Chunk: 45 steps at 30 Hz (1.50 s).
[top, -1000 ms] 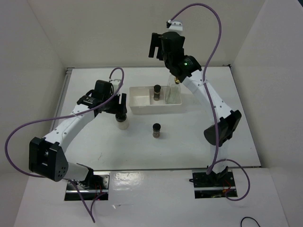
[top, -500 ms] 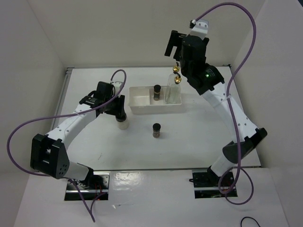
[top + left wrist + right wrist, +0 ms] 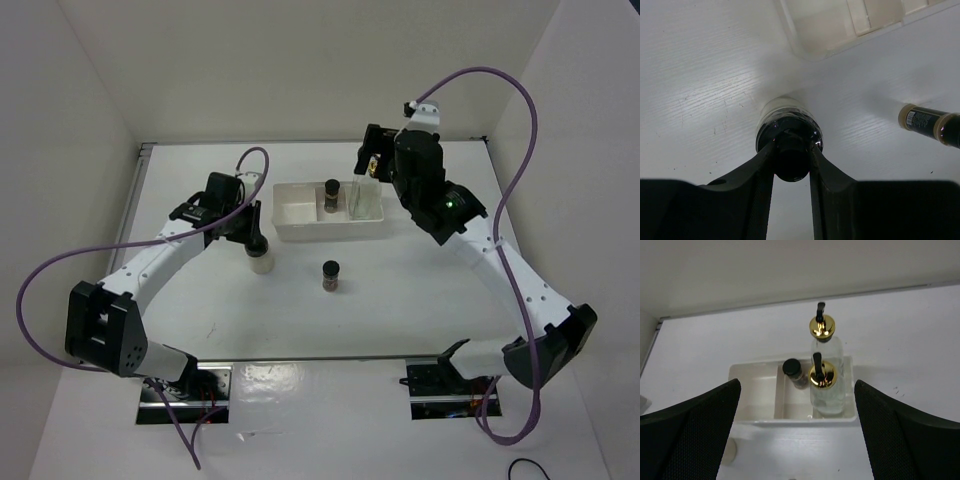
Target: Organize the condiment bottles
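The whitish jar (image 3: 261, 261) is standing on the counter (image 3: 200, 300) just near-left of the white tray (image 3: 300, 232), the left fingers (image 3: 757, 172) gripping it at the top, while the right fingers (image 3: 695, 435) are hanging wide open above two tall glass bottles (image 3: 823, 385) at the tray's right end.

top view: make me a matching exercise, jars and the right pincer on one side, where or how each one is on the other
1 whitish jar
2 dark jar nearer the arms
3 dark jar farther from the arms
4 right pincer

a open, holding nothing
b middle compartment of the tray
c cap clamped by the left pincer
d standing free on the table

Pairs: 1-c, 2-d, 3-b, 4-a
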### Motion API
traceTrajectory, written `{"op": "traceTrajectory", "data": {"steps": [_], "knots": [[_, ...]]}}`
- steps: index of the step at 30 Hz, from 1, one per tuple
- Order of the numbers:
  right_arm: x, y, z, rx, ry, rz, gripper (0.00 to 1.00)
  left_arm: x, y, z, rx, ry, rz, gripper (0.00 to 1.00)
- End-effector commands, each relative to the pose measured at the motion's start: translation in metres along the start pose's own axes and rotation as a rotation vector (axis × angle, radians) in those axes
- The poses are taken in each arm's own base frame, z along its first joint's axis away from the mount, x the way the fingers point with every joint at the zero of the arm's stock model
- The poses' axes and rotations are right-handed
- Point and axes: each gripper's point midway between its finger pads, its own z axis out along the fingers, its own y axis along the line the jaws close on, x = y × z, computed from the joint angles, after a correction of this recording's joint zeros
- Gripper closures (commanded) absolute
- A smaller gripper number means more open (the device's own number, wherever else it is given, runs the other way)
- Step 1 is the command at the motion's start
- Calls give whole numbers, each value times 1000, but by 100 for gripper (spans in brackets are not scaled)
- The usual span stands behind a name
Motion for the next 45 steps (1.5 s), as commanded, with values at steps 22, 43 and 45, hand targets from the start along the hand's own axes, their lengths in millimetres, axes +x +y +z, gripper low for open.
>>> {"op": "traceTrajectory", "data": {"steps": [22, 43, 45], "knots": [[174, 56, -66, -377, 374, -49, 2, -145, -54, -89, 169, -293, 69, 100], [233, 71, -54, -434, 492, -248, 2, -204, -54, 18, 165, -283, 84, 100], [233, 71, -54, -423, 484, -255, 2, -201, -53, 25, 143, -272, 94, 100]]}}
